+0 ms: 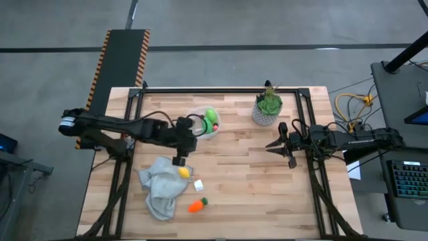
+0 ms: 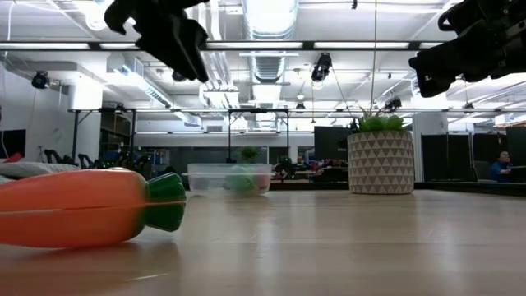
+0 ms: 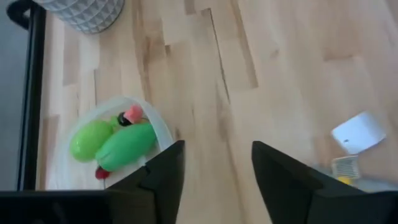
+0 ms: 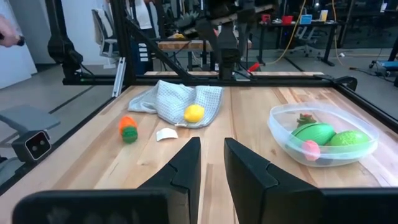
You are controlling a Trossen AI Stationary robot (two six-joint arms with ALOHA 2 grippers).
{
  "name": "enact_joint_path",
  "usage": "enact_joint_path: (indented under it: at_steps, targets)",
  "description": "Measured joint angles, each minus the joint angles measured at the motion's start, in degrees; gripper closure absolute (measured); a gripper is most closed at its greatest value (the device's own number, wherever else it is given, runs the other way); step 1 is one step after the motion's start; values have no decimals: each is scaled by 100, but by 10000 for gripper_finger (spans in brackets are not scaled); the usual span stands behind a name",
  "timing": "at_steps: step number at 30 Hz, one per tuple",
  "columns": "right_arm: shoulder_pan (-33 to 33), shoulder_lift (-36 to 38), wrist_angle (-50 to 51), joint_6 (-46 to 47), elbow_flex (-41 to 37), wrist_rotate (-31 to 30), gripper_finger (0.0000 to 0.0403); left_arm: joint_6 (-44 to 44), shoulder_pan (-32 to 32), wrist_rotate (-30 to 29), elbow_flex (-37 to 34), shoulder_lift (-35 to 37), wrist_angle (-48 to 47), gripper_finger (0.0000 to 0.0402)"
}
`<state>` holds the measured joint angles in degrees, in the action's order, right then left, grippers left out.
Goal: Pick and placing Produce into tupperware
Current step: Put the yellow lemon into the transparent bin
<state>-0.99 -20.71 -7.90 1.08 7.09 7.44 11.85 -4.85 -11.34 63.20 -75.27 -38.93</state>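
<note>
The clear tupperware stands on the table's far middle and holds green pieces, a pink one and a small red one. The yellow lemon lies on a grey cloth. The orange carrot with a green top lies on its side near the near edge, and fills the low view's left. My left gripper hangs open above the table between the tupperware and the lemon, touching nothing; its open fingers show in its wrist view. My right gripper waits near the right side, its fingers a narrow gap apart.
A small white cube sits between the lemon and the carrot. A green plant in a white patterned pot stands at the far edge, right of the tupperware. Bare wood lies between the two grippers and toward the near right.
</note>
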Motion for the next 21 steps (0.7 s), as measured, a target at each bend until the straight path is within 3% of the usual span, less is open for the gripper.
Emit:
enact_joint_path:
  at_steps: [5,10,16,21]
  targets:
    - [0,-2,2,17,0,0,339,-939,-212,-76,31,-42,-27,160]
    - [0,4,0,22,0,1,339,-1214,-435,48,7,-399,-507,89]
    - [0,0,-4,35,0,0,339,-1879,-553,786,114,-972,-1034,79]
    - [0,2,-14,38,0,0,339,-1350,-795,1119,116,-1263,-1162,79]
